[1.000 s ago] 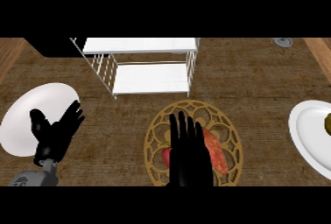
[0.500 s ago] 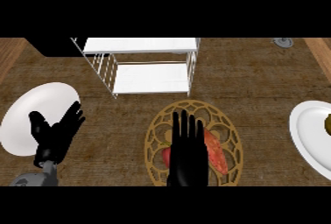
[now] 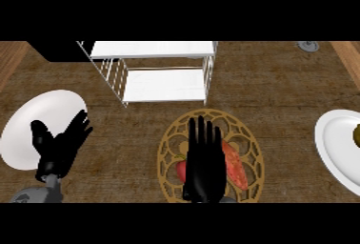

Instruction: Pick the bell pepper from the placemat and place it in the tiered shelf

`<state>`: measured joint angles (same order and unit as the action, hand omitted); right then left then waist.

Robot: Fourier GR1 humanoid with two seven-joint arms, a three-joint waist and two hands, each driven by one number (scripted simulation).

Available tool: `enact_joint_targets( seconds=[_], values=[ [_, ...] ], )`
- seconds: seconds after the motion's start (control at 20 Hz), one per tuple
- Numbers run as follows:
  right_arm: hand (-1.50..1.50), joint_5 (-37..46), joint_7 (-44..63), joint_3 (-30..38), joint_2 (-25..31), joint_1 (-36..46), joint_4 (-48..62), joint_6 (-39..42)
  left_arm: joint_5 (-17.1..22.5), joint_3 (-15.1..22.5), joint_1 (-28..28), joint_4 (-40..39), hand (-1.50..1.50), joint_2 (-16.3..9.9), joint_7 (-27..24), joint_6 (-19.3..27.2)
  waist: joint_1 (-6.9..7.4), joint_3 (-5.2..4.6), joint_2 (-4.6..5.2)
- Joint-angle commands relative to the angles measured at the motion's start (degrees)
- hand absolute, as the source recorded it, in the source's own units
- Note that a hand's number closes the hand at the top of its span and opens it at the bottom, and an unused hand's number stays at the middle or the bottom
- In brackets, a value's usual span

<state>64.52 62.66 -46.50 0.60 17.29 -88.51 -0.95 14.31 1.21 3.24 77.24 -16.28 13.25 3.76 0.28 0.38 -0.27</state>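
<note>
A red bell pepper (image 3: 235,165) lies on a round tan openwork placemat (image 3: 172,142) in the lower middle of the head view. My right hand (image 3: 205,159) is spread flat over the pepper with straight fingers pointing away, hiding most of it; its red shows only on the left side of the hand. The white wire tiered shelf (image 3: 163,71) stands behind the placemat, its two white boards bare. My left hand (image 3: 62,145) rests open at the lower left, fingers up, over a white plate.
A white plate (image 3: 35,119) sits at the left under my left hand. Another white plate (image 3: 336,147) at the right edge carries a dark yellowish item (image 3: 356,134). A clear stemmed glass stands at the back right.
My right hand has moved slightly away from the lower edge over the pepper. The left hand and the pepper have not visibly moved.
</note>
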Motion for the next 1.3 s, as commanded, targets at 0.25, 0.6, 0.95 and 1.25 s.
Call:
enact_joint_targets(
  seconds=[0.25, 0.6, 0.95, 1.25],
  values=[
    [1.50, -8.2, -2.5, 0.0, -0.6, 1.8, 9.8, 4.9, -0.8, 0.5, -1.4, -0.3, 0.00, 1.1, 1.6, -0.4, 0.93, -0.39, 0.58],
    [1.50, -8.9, -7.4, -3.5, -0.6, 3.7, 14.2, -6.4, -2.6, 0.2, -0.1, -1.9, 0.00, 3.0, 1.3, 0.8, 0.36, -0.36, 0.38],
    [1.50, -28.7, -2.1, -6.4, -0.5, 12.2, 9.6, -4.6, -3.0, 1.9, 1.5, -1.2, 0.00, 2.5, 2.3, -1.9, 4.23, -0.33, 1.20],
    [1.50, -37.4, 1.4, -9.9, -0.6, 25.1, 7.7, -13.9, -2.8, 1.3, 5.4, -2.8, 0.00, 3.3, 4.0, -0.9, 4.95, -0.40, 0.79]
  ],
)
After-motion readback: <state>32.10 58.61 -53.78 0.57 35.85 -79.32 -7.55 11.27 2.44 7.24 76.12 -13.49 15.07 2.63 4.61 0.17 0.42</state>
